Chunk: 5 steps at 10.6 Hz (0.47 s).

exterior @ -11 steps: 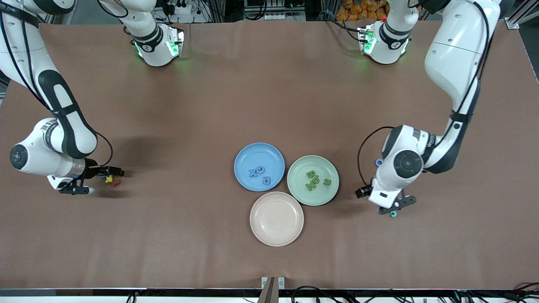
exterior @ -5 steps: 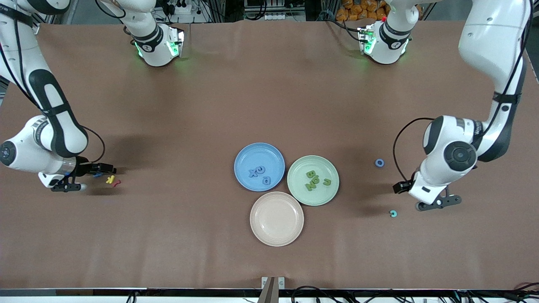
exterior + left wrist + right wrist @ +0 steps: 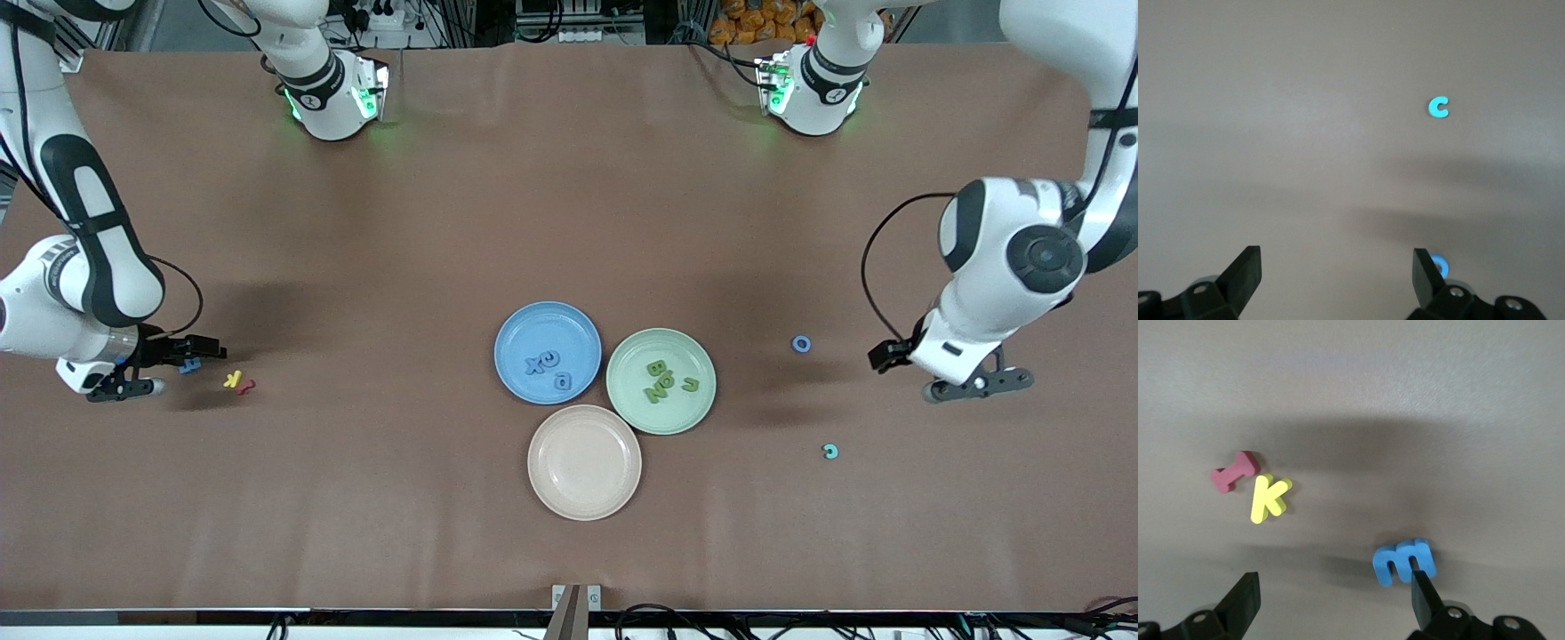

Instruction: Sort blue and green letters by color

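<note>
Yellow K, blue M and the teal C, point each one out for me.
Yellow K (image 3: 1268, 498): right wrist view, on its upright stroke.
Blue M (image 3: 1403, 561): right wrist view, on its middle.
Teal C (image 3: 1438, 107): left wrist view, on its curved back.

matt foam letters (image 3: 1403, 561), matt brown table (image 3: 569, 222)

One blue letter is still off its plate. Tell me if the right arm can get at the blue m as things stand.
Probably yes. The right gripper is open and hangs just over the blue m, which lies flat on the table; the yellow k and red letter lie apart from it.
</note>
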Available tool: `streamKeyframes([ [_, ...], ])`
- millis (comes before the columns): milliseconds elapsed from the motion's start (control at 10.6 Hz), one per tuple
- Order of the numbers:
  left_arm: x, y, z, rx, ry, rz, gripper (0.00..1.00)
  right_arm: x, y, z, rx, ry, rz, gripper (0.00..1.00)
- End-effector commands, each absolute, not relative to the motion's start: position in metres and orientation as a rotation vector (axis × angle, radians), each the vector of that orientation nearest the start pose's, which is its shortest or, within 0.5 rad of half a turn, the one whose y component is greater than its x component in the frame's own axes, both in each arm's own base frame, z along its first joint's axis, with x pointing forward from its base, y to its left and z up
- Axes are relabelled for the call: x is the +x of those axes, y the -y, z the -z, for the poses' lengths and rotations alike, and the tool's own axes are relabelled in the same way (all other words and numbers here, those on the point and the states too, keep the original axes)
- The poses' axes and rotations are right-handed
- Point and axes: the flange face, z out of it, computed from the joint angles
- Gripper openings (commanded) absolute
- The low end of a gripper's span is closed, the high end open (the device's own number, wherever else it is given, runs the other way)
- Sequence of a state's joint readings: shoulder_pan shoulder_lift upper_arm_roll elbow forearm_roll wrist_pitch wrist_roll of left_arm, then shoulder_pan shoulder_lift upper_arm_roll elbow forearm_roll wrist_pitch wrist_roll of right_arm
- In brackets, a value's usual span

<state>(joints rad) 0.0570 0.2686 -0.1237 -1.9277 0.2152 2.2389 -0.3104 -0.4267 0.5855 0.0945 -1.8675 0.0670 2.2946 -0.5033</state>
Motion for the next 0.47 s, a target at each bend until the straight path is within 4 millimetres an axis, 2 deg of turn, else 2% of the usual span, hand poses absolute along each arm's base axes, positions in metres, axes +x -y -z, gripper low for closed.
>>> streamKeyframes([
  [0,0.58,0.037,-0.417,-3.006,0.171,0.085,1.0,0.593,0.217,-0.215,-3.048,0.403,-0.157,1.0],
  [94,0.578,0.038,-0.432,-3.025,0.197,0.098,1.0,0.594,0.233,-0.218,-3.052,0.531,-0.143,1.0],
  [188,0.576,0.039,-0.452,-3.061,0.236,0.143,1.0,0.595,0.239,-0.216,-3.036,0.627,-0.122,1.0],
  [376,0.575,0.039,-0.495,-3.115,0.29,0.189,1.0,0.597,0.238,-0.207,-3.042,0.664,-0.073,1.0],
])
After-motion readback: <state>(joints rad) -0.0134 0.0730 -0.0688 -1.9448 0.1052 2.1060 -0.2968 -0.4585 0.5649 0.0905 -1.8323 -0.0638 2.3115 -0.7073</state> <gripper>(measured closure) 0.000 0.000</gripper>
